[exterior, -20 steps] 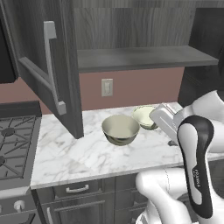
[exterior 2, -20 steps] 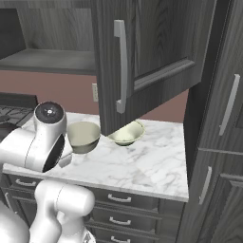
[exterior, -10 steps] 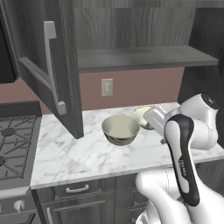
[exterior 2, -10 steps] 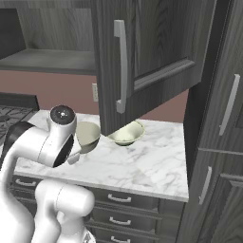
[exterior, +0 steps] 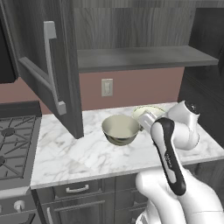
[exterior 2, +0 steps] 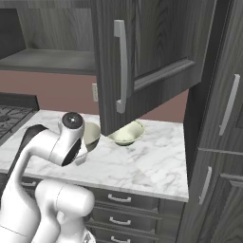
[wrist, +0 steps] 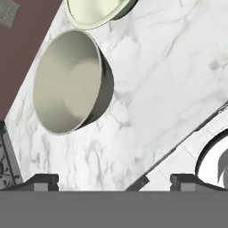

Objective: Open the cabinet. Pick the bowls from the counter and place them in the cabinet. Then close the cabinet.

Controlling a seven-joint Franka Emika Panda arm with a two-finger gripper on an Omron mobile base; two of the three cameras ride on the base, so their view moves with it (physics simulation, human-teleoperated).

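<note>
No readable text anywhere in the kitchen.

The one sign of lettering is a short line of white marks on the dark band of the robot arm (exterior: 169,162) in the left base view, possibly a maker's name, but far too small and blurred to make out.
</note>
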